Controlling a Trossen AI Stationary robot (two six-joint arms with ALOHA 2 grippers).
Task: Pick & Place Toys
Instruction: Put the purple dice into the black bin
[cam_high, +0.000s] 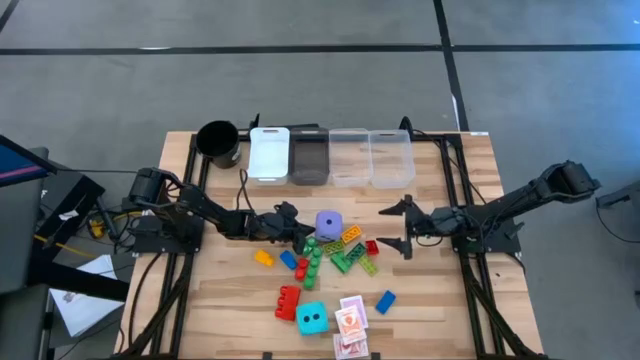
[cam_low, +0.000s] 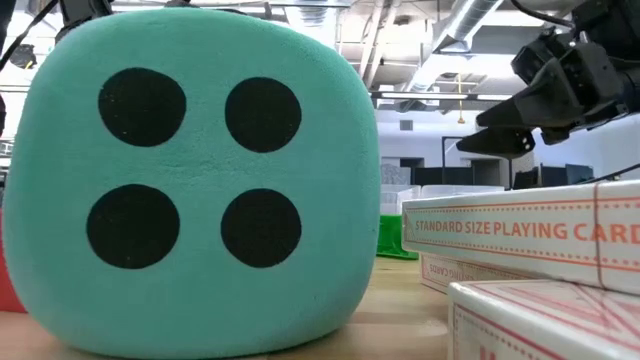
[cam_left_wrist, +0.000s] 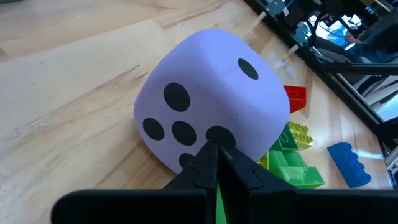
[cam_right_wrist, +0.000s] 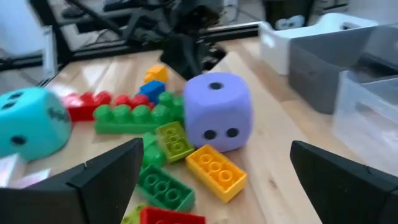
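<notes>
A purple die (cam_high: 330, 223) sits on the table among green (cam_high: 313, 260), yellow (cam_high: 352, 235), red (cam_high: 288, 301) and blue (cam_high: 385, 301) bricks. A cyan die (cam_high: 311, 318) and red-white card packs (cam_high: 351, 325) lie nearer the front edge. My left gripper (cam_high: 300, 233) is shut, its tips right at the purple die's left side (cam_left_wrist: 211, 93), above the long green brick. My right gripper (cam_high: 403, 226) is open and empty, to the right of the pile, facing the purple die (cam_right_wrist: 217, 112). My left gripper's shut fingertips (cam_left_wrist: 217, 152) stand in front of the purple die's dotted side face (cam_left_wrist: 180, 130), coming level from the table's left. I cannot tell whether they touch it. The die rests on the table.
Four bins stand in a row at the far edge: white (cam_high: 269, 153), grey (cam_high: 309, 156) and two clear ones (cam_high: 350, 157) (cam_high: 391, 157). A black cup (cam_high: 219, 142) stands left of them. Bare wood lies between the bins and the toy pile.
</notes>
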